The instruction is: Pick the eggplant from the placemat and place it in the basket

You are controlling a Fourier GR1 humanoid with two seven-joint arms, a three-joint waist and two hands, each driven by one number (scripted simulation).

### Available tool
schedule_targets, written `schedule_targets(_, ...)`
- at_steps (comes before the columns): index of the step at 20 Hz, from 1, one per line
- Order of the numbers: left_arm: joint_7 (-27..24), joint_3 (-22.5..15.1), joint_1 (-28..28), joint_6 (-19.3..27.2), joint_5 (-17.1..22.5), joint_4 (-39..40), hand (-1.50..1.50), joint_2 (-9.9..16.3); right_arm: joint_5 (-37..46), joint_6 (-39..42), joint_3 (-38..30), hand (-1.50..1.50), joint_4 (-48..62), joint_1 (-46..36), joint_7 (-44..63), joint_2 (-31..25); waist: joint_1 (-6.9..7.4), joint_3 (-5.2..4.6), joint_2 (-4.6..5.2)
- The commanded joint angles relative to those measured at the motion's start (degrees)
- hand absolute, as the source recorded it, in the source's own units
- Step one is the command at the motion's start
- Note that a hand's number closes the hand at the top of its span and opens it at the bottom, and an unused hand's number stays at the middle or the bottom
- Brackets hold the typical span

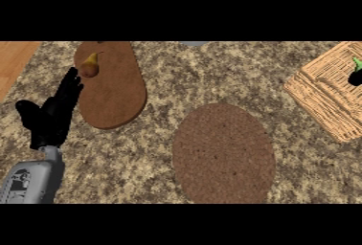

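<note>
Head view cuts off the eggplant (357, 76) in the basket (326, 95); left robot hand (51, 117) rests open.

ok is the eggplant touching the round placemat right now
Apart. The head view shows the eggplant lying in the basket at the right edge, with bare counter between the basket and the round placemat.
</note>
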Motion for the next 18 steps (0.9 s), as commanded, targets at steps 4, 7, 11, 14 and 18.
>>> schedule_targets(4,-0.97,1.58,-1.21,-1.67,1.1,2.55,0.0,1.32,-1.48,1.32,-1.48,1.5,-0.35,0.96,-0.64,0.32,-0.21,0.01,0.15)
schedule_targets(7,1.72,0.56,-0.74,-0.79,0.9,-0.53,0.0,0.27,-2.42,4.24,-2.4,1.5,0.26,0.73,-0.05,-0.09,-0.12,0.02,-0.05)
schedule_targets(11,1.54,-0.04,0.4,-0.83,0.66,-2.22,0.0,-0.07,-2.42,6.1,-2.36,1.5,1.15,1.4,3.22,-0.53,0.15,0.03,-0.03)
schedule_targets(14,0.59,-1.92,2.01,0.66,-1.83,-2.82,0.0,-1.28,-3.35,7.97,-3.2,1.5,1.26,-0.31,8.12,0.89,0.05,-0.01,-0.19)
schedule_targets(18,0.03,1.27,-1.05,-0.49,0.57,1.13,0.0,0.05,-5.33,1.11,-5.12,-1.5,-2.24,2.56,4.07,-0.92,-1.29,-0.01,-0.15)
